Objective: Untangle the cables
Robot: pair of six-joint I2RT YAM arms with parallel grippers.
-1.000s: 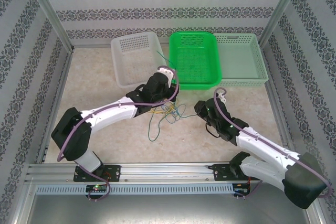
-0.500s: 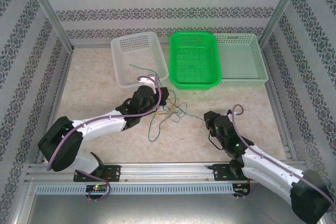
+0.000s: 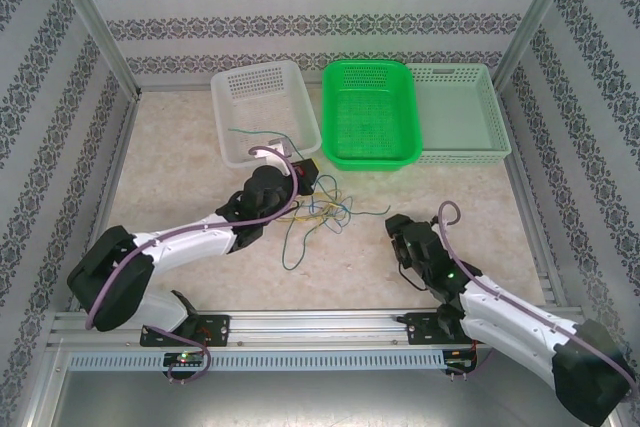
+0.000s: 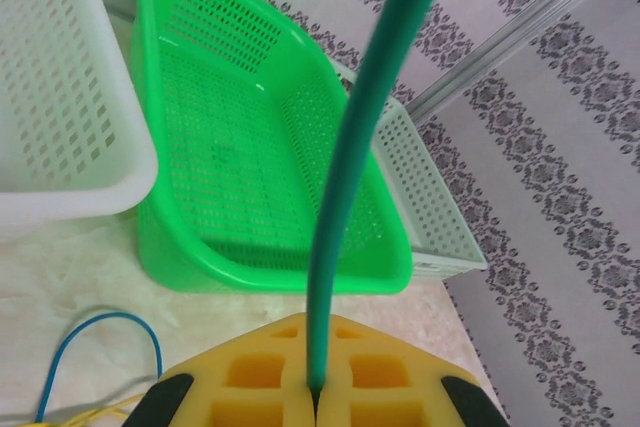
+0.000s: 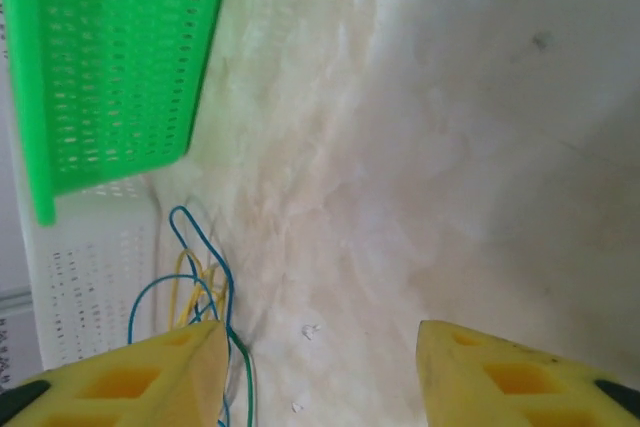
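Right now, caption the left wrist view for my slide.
Left gripper shut on a green cable, with the green basket beyond.

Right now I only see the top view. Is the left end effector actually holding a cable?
Observer: Yes. In the left wrist view the left end effector is shut on a green cable.
Operator: And the right one?
Observer: The right end effector is open, with bare table behind the gap.
Operator: Any cables near it?
Observer: The tangle lies beside one finger: blue, yellow and green strands.
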